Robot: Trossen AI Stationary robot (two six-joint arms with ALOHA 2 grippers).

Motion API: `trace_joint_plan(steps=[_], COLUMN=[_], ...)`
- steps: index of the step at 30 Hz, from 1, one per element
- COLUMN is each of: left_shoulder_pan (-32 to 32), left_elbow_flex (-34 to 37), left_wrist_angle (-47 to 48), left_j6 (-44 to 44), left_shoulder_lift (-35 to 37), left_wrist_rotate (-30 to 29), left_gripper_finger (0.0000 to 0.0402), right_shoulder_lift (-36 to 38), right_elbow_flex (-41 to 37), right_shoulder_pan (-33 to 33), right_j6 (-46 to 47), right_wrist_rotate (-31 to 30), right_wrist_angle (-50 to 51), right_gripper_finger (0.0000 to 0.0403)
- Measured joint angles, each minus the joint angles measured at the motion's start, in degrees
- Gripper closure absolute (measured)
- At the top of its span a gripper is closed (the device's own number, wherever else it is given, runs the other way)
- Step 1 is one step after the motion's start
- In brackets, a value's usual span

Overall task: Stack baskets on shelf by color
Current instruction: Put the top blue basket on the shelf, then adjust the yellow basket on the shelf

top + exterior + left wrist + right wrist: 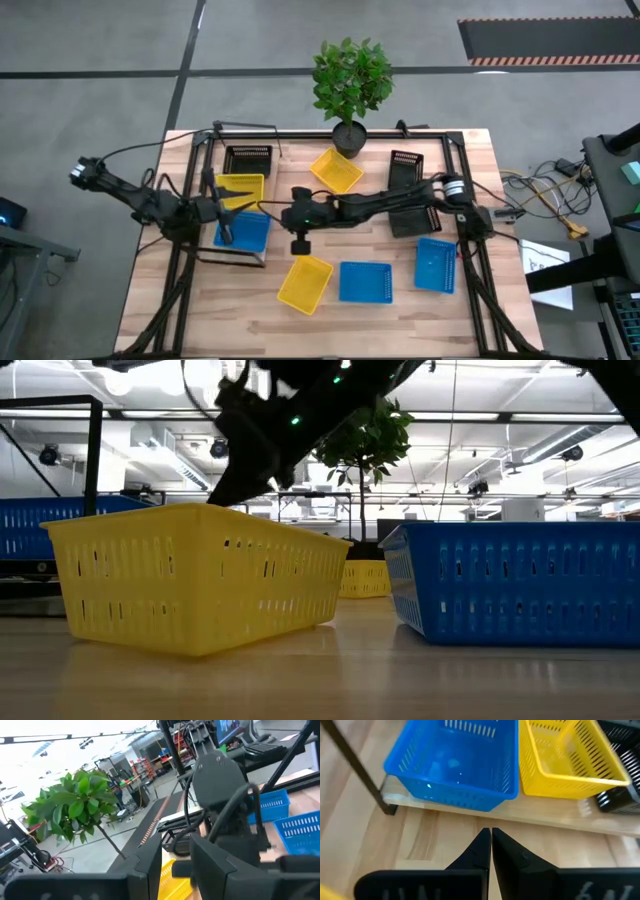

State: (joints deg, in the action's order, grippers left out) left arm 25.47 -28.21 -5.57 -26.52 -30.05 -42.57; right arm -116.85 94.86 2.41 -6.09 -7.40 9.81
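Baskets already sit on your shelf [470, 815]: a blue basket [455, 762] beside a yellow basket [567, 757] (a black one at the far end). Your right gripper [490, 836] hangs empty, fingers pressed together, just in front of them. Your left gripper [222, 212] waits over the shelf; its fingers are partly open.

No legible text or labels.

A leafy plant [350, 75] in a black pot [349, 135] stood at the far edge of the planked counter [240, 315]. Cables [560, 195] lay on the grey floor [100, 40] beside it, near a striped mat [550, 40].
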Motion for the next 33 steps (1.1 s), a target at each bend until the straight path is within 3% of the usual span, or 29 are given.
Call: trace_joint_plan(steps=[12,23,33], left_shoulder_pan=[0.0,0.0,0.0], left_elbow_flex=[0.5,0.6,0.6], left_wrist_angle=[0.2,0.4,0.4], left_j6=[-0.8,0.6,7.3], left_shoulder_lift=[7.0,7.9,6.0], left_wrist_rotate=[0.0,0.0,-0.5], left_gripper_finger=[0.0318,0.0318,0.0318], right_shoulder_lift=[-9.1,-15.4,-12.0], right_elbow_flex=[9.9,20.5,21.8], right_shoulder_pan=[-1.4,-1.3,-0.9], right_j6=[-0.5,-2.9,-2.9], right_wrist_rotate=[0.3,1.9,1.8], right_wrist_angle=[1.9,4.6,18.4], right_gripper_finger=[0.0394,0.0394,0.0394])
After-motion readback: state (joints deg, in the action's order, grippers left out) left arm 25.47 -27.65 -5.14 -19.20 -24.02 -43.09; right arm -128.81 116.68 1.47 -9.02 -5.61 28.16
